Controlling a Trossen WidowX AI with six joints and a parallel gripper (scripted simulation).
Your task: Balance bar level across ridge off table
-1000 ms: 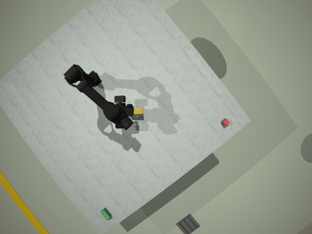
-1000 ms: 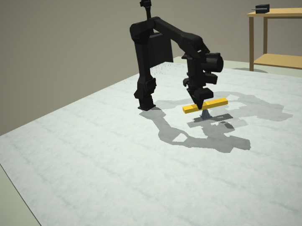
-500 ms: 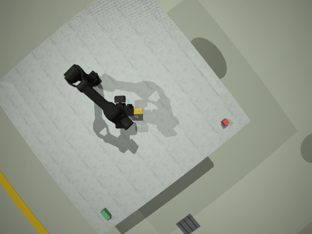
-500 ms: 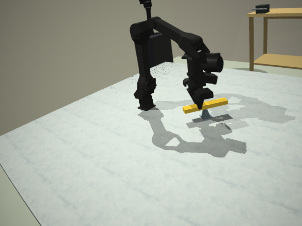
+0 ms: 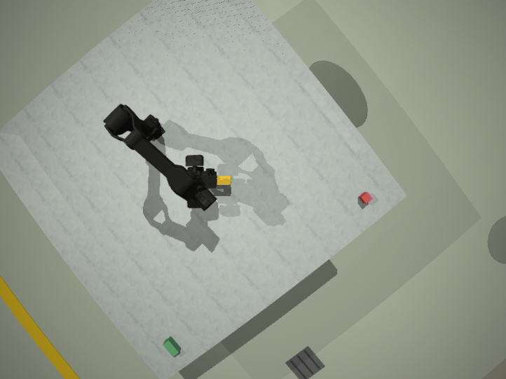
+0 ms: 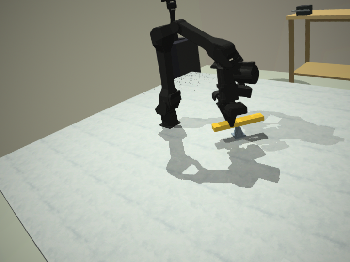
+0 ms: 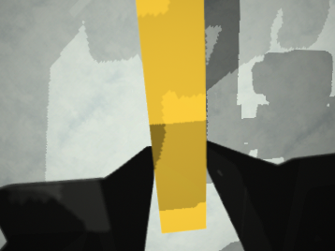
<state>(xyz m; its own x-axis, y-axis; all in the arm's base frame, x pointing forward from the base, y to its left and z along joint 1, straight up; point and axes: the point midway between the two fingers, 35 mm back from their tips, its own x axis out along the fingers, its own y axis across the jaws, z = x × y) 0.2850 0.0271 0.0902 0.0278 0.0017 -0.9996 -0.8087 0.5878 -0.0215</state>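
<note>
A yellow bar (image 5: 223, 180) (image 6: 252, 117) (image 7: 175, 66) lies over the blue-grey ridge (image 6: 238, 133), near the bar's middle in the exterior view. Both ends are clear of the table, with the bar's shadow below. It looks roughly level, but a slight tilt cannot be ruled out. My gripper (image 6: 232, 124) (image 7: 178, 150) points down around the bar, a little to the ridge's left in the exterior view. Its fingers are closed against the bar's sides, with the bar still between them. The contact between bar and ridge is hard to see. The top view hides the ridge.
A red block (image 5: 365, 197) lies near the table's right corner and a green block (image 5: 172, 347) near its bottom corner in the top view. A wooden shelf (image 6: 321, 14) stands beyond the table.
</note>
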